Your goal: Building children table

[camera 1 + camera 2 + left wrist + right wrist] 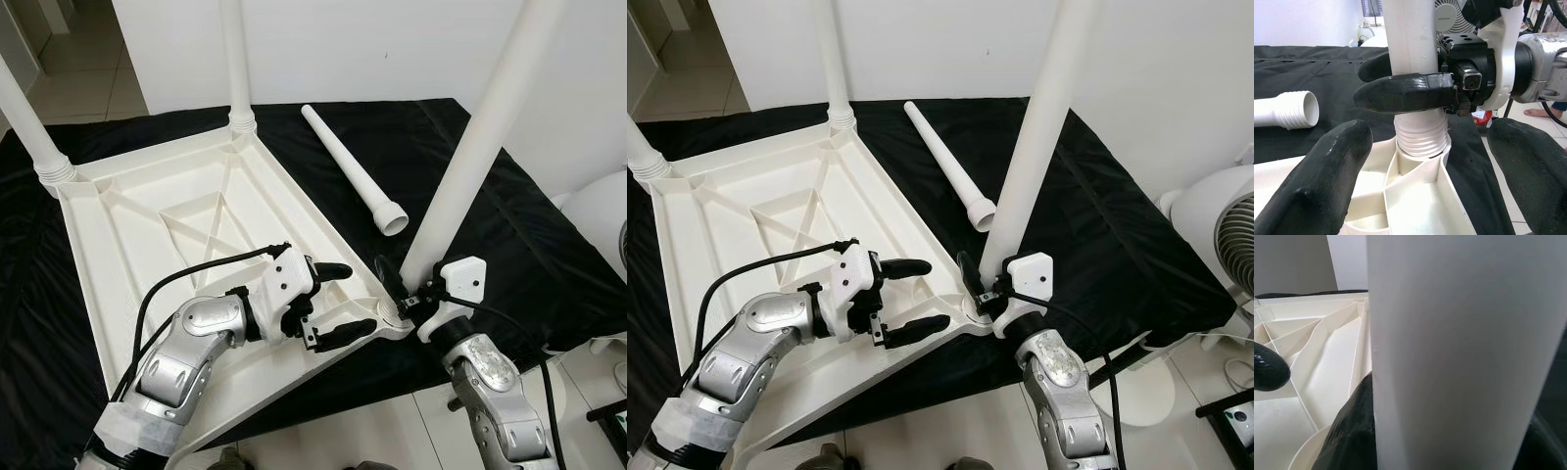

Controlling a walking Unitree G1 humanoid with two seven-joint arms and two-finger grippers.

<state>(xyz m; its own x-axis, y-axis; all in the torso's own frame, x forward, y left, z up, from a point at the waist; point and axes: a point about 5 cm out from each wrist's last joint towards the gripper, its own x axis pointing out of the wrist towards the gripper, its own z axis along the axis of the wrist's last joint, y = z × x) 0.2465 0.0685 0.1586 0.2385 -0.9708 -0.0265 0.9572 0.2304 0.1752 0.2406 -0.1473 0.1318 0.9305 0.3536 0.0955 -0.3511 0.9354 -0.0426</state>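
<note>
A white plastic table top [147,230] lies upside down on a black cloth [509,225]. One white leg [470,147] stands in the near right corner socket, its threaded end [1420,139] partly in the socket. My right gripper [404,290] is shut on this leg just above the threads, one finger [1405,92] across its front. My left gripper [345,302] is open, hovering over the table's underside just left of that corner, with nothing between its fingers [1327,171]. A loose fourth leg [353,171] lies on the cloth behind.
Two more legs stand upright in the far left corner [24,117] and the back corner [235,59]. A white fan [1225,235] stands on the floor at the right, past the cloth's edge. A white wall [392,49] closes the back.
</note>
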